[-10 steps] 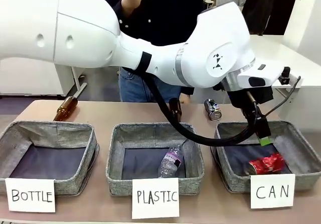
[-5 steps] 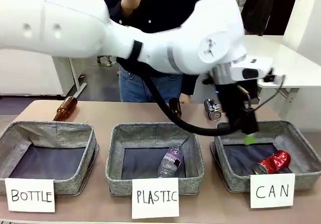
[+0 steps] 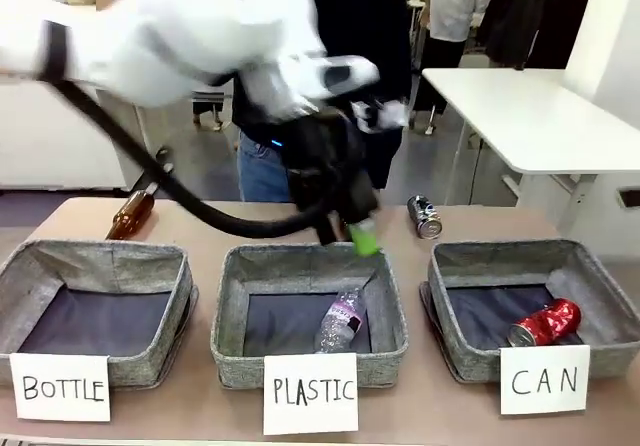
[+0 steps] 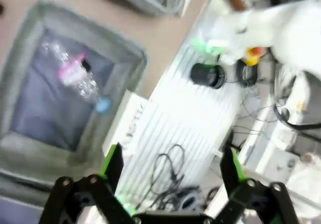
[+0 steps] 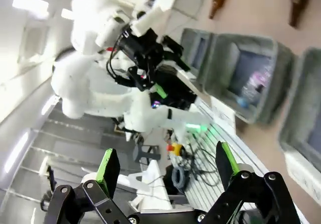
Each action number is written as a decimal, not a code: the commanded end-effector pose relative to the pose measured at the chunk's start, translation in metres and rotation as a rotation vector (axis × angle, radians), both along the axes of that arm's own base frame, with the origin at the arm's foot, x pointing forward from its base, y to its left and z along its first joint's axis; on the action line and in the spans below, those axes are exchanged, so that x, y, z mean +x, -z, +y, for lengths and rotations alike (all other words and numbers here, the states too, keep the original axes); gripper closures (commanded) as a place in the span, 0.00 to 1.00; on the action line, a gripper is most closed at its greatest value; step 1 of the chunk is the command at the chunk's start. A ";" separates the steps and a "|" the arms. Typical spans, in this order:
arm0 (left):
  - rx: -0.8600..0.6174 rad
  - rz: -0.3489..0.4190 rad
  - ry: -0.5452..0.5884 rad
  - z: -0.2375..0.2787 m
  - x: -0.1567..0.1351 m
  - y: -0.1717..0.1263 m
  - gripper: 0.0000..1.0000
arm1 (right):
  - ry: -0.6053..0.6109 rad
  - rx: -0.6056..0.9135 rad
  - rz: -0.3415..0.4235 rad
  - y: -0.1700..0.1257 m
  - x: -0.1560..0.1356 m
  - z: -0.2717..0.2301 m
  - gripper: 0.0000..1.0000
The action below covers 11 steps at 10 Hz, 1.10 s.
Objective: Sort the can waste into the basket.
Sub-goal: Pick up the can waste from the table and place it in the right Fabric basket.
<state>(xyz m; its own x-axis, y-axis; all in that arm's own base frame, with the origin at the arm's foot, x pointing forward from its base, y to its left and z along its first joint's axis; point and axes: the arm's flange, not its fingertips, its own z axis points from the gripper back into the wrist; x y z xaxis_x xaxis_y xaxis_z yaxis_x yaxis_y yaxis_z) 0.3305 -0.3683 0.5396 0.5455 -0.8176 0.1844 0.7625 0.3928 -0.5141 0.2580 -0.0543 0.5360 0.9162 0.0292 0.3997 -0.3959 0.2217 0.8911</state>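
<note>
Red can [image 3: 543, 323] lies in the CAN basket [image 3: 500, 264], the dark can [image 3: 424, 216] waits on the table [image 3: 220, 228] beyond it (left jaws and right jaws both gape empty), and drawing the arms back likely comes next.

A robotics lab. A plain white work table [image 3: 520, 114] stands upper right in the front view; loose black cables [image 4: 170, 168] sprawl low in the left wrist view.

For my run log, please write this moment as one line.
left gripper: open; right gripper: open; red can: in CAN basket; dark can: on table
</note>
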 end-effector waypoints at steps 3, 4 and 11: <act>-0.475 0.115 -0.359 0.212 -0.012 -0.021 0.00 | 0.042 0.051 0.144 -0.020 0.039 0.081 0.00; -0.615 0.179 -0.452 0.263 0.003 -0.023 0.00 | 0.023 0.021 0.150 -0.020 0.042 0.087 0.00; -0.726 0.257 -0.535 0.339 0.010 -0.026 0.00 | 0.018 0.013 0.138 -0.012 0.041 0.088 0.00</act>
